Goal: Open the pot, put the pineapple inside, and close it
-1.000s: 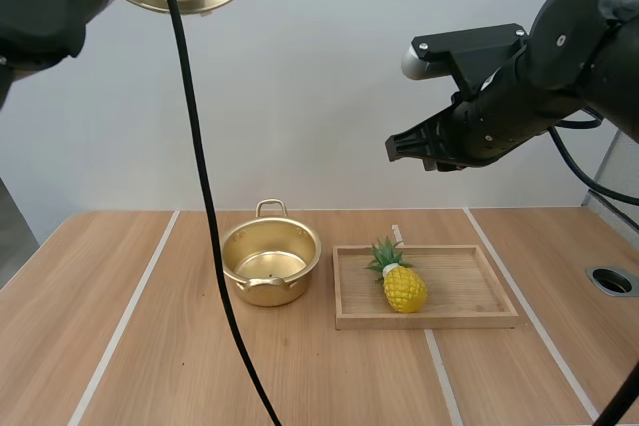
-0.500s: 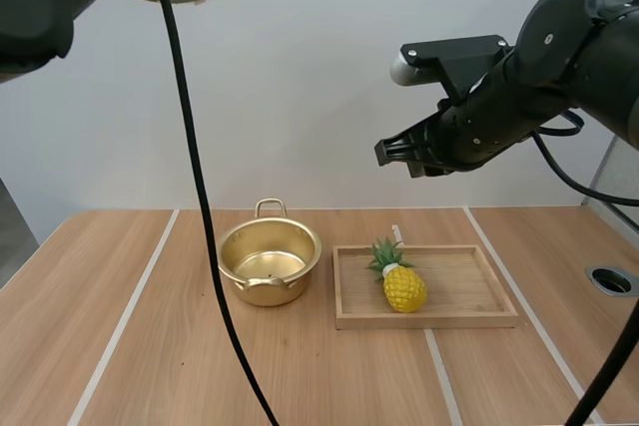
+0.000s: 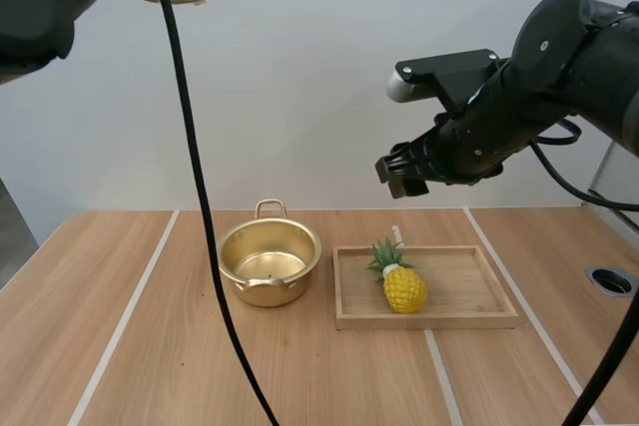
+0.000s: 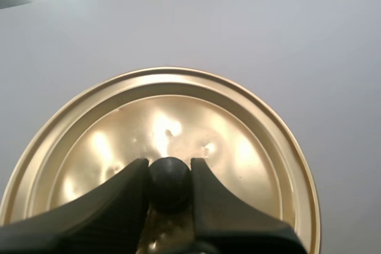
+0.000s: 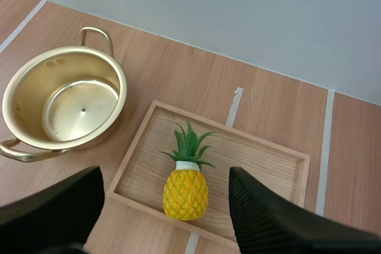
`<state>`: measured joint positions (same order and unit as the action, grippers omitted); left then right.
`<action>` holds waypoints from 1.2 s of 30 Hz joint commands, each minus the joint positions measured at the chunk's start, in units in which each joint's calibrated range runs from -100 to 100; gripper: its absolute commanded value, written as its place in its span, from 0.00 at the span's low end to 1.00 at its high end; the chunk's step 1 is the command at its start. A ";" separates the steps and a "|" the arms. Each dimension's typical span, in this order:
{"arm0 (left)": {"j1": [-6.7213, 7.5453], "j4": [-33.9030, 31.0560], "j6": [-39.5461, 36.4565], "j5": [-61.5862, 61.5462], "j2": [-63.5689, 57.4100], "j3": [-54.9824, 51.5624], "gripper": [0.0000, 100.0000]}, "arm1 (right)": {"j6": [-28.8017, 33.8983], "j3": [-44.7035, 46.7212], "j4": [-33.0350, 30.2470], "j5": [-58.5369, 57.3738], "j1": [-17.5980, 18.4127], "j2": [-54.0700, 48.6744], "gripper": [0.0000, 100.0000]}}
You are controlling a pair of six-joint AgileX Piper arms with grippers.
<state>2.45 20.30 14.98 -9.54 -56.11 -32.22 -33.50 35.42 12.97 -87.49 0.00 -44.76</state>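
Left tool (image 4: 169,173) pinches lid (image 4: 178,117) aloft; right tool (image 3: 395,175) hangs spread over pineapple (image 3: 403,287).

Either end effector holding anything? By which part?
Left end effector pinches the pot lid by its black knob. Right end effector is open and empty, above the pineapple.

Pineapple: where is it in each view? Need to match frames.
High view: pineapple lies on the wooden tray, right of the open pot.
Right wrist view: pineapple on the tray, pot beside the tray.
Left wrist view: faces the lid, pinched by the left gripper.
Shared landmark: the tray edge nearest the pot.
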 commanded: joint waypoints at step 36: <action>0.18 0.72 -0.36 1.95 -0.39 0.01 0.00 | -1.21 4.32 0.01 6.40 -0.19 20.41 1.00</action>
<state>2.45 20.30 14.98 -9.54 -56.11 -32.22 -34.02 38.20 12.97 -83.40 0.00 -24.31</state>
